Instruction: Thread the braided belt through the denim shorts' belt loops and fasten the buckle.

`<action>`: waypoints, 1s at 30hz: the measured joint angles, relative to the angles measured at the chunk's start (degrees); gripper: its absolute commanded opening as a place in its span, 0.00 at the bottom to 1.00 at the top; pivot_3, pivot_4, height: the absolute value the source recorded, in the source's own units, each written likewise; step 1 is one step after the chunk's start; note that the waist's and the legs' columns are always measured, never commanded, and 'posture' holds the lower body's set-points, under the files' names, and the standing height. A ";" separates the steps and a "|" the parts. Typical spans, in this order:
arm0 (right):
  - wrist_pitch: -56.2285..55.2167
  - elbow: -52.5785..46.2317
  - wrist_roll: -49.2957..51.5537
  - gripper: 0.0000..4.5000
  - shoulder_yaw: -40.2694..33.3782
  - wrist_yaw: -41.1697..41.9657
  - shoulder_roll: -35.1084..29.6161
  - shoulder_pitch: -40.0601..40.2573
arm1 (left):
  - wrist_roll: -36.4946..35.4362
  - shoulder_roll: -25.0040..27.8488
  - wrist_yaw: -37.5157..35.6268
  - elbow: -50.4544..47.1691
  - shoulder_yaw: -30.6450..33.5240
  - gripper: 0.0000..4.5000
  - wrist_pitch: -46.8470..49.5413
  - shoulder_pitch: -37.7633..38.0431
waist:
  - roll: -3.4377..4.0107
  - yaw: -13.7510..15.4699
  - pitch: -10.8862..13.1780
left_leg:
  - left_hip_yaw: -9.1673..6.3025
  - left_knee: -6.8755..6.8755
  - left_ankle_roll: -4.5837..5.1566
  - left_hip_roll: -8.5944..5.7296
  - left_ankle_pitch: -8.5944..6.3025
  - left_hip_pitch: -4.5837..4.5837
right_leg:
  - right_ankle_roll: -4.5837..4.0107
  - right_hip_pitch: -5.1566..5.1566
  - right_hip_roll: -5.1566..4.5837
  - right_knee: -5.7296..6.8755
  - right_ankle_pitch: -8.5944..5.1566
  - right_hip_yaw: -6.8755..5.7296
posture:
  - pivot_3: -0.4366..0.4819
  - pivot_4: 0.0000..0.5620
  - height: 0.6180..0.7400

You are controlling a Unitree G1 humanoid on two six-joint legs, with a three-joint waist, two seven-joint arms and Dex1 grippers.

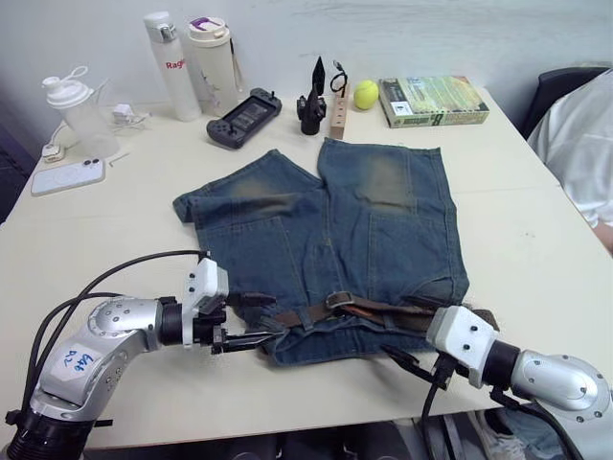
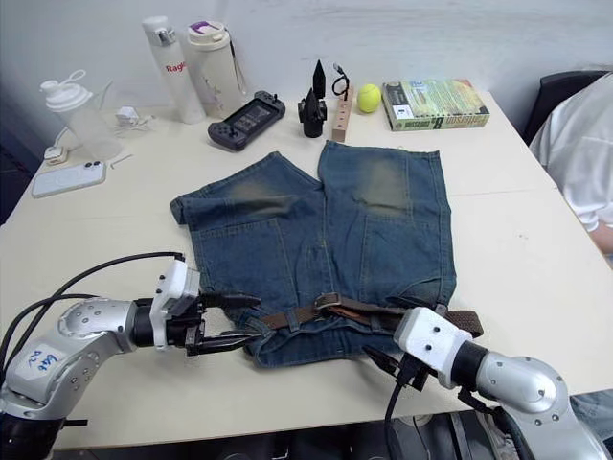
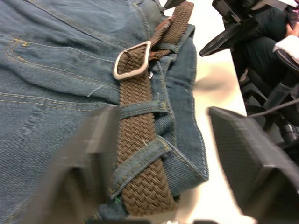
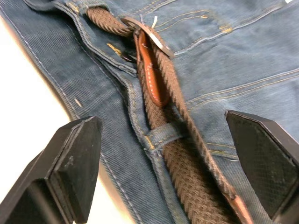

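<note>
Denim shorts [image 1: 326, 254] lie flat on the desk [image 1: 536, 240], waistband toward me, with the belt [image 1: 316, 312] running along that band. In the eye views my left gripper [image 1: 251, 319] sits at the band's left end, fingers apart, and my right gripper [image 2: 383, 364] hangs over the band's right half, its fingers also apart.

My left wrist view shows the belt passing under two loops [image 3: 140, 109], with the buckle [image 3: 132, 59] further along and the strap running on through its frame.

My right wrist view shows the tan tip [image 4: 150, 70] lying along the strap past the buckle, and one more loop crossing the belt nearer me.

I cannot see whether the prong sits in the weave. If it doesn't, any tug may slide the strap back out. A careless pinch could also bunch the denim instead of catching the belt.
</note>
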 measured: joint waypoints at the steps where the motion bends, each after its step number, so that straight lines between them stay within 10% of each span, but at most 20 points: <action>1: -1.42 0.53 -2.21 0.74 0.20 -1.51 0.27 0.89 | -0.05 0.00 0.18 -0.02 0.00 0.83 0.16 0.03 | 0.00 0.01 0.00 | 0.01 0.01 0.00 0.00 0.00 0.00 | 0.00 0.00 0.00 0.00 0.00 0.00 | 0.48 0.27 0.81; 12: -3.57 2.51 -9.62 0.74 6.14 -6.23 3.03 2.78 | -0.08 -0.01 0.70 -0.30 -0.03 0.83 0.63 -0.25 | 0.00 -0.01 0.00 | 0.00 0.00 -0.03 0.01 0.01 0.00 | 0.00 -0.01 0.00 0.01 0.00 0.02 | 0.48 0.27 0.81; 20: -2.56 4.89 -13.58 0.02 8.70 -9.20 6.26 1.51 | -0.07 -0.02 1.15 -0.31 -0.06 0.83 0.68 -1.19 | 0.01 -0.02 0.00 | 0.00 0.00 -0.03 0.02 0.00 0.00 | 0.00 -0.02 -0.01 0.01 0.00 0.02 | 0.48 0.27 0.81; 30: -0.86 4.75 -15.30 0.01 10.85 -9.37 6.76 -0.25 | 4.87 0.99 0.52 -0.29 -2.32 0.83 -3.24 -1.20 | 0.00 -0.18 0.00 | 0.02 -0.03 -0.06 0.03 -0.01 0.01 | -0.02 -0.04 0.01 0.00 -0.01 0.04 | 0.48 0.27 0.81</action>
